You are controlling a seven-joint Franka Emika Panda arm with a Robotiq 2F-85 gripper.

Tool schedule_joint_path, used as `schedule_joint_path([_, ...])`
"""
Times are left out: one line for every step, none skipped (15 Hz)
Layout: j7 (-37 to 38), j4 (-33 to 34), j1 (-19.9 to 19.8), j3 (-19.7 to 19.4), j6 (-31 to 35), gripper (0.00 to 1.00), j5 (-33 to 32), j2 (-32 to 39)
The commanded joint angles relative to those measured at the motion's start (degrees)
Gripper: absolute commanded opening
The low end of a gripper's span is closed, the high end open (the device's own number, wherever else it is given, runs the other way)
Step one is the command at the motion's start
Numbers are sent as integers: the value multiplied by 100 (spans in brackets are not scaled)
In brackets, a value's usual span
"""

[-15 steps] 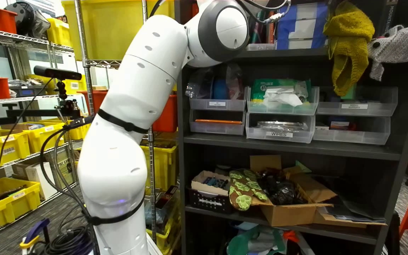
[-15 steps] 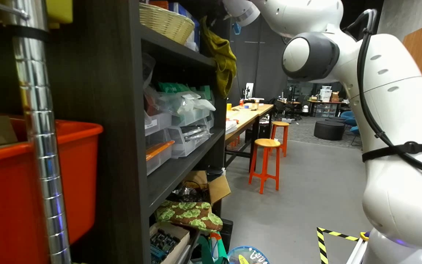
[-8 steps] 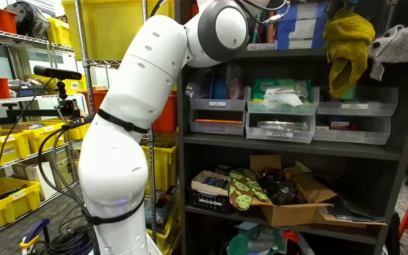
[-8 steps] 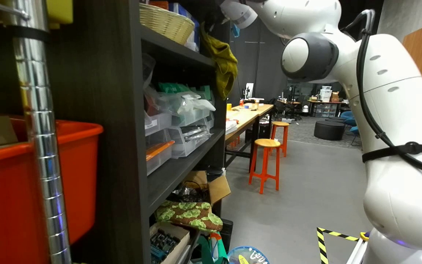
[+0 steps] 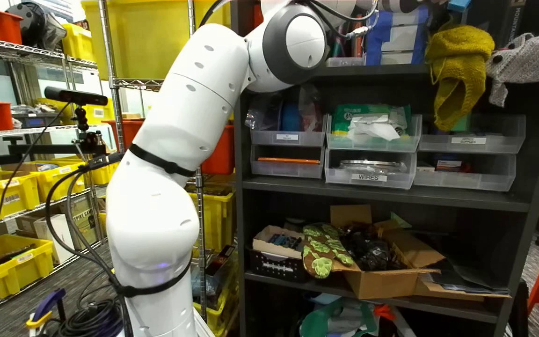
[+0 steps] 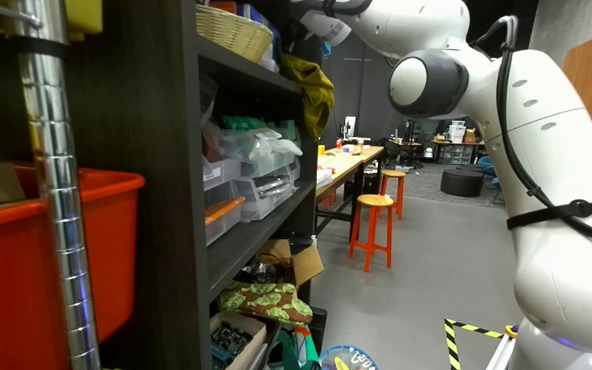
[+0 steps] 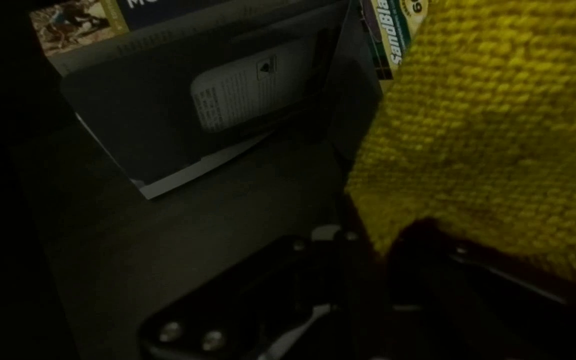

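A yellow knitted hat (image 5: 459, 70) hangs over the front edge of the upper shelf (image 5: 391, 70), its lower end dangling before the bins. In the wrist view the same knit cloth (image 7: 493, 125) fills the right side and narrows to a point between the fingertips of my gripper (image 7: 379, 247). The jaws are together on that pinched fold; the picture is very dark there. In both exterior views the fingers are cut off by the frame or lost in shadow near the top of the hat (image 6: 314, 87).
A grey knitted animal (image 5: 522, 65) hangs beside the hat. On the shelf stand a dark book or box (image 7: 193, 100), a blue and white box (image 5: 400, 35) and a wicker basket (image 6: 234, 31). Clear bins (image 5: 370, 168) sit below. An open carton (image 5: 386, 281) lies lower.
The arm has come lower and nearer the shelf. The hat's upper part has sunk and bunched towards the shelf with the gripper; its hanging end has shifted slightly.
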Motion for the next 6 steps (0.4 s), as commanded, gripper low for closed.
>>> schedule_joint_path([67,0,31,-40,2,7,-76,8])
schedule_joint_path([93,0,52,-70,2,14,-105,12])
schedule_joint_path([99,0,63,-86,2,20,-111,14])
schedule_joint_path([101,0,64,-91,2,26,-112,13])
schedule_joint_path([102,0,64,-95,2,28,-112,13])
schedule_joint_path([103,0,64,-99,2,28,-112,13])
